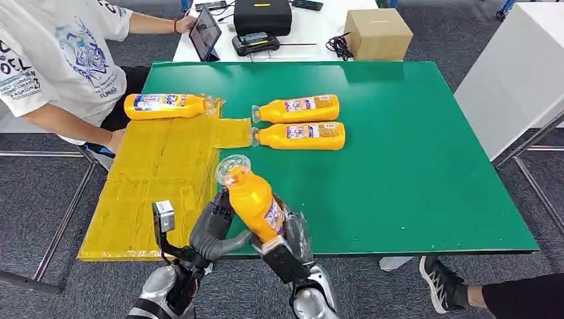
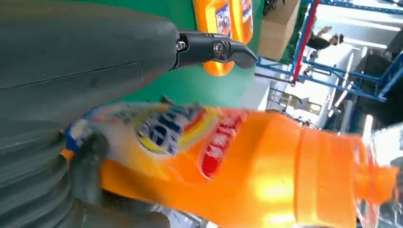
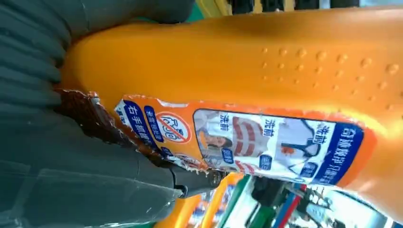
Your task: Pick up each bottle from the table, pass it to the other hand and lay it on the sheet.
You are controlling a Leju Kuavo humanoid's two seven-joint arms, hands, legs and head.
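A big green table (image 1: 412,166) fills the room in front of the robot, and over its left part lies a yellow sheet (image 1: 159,179) that reaches the near edge. On the far end of this sheet one orange bottle (image 1: 166,106) lies on its side, with a blue and yellow label whose words I cannot read. On the bare green just beside the sheet, two more orange bottles lie side by side and parallel, the farther one (image 1: 298,108) and the nearer one (image 1: 300,135), their caps turned toward the sheet. Above the near edge of the table the robot holds a fourth bottle (image 1: 254,199), tilted, with its clear cap pointing away from the robot. The left hand (image 1: 214,229) is open beside the bottle on its left, not yet closed around it. The right hand (image 1: 287,242) holds the lower end of the same bottle from the right. In the right wrist view the back label (image 3: 242,142) shows small blue fields with Chinese characters and a round red prohibition sign; the text is too small for me. A person in a white T-shirt (image 1: 50,60) with blue print sits at the left, holding a tablet (image 1: 205,33). Behind, on a white table, stands a cardboard box (image 1: 378,33).
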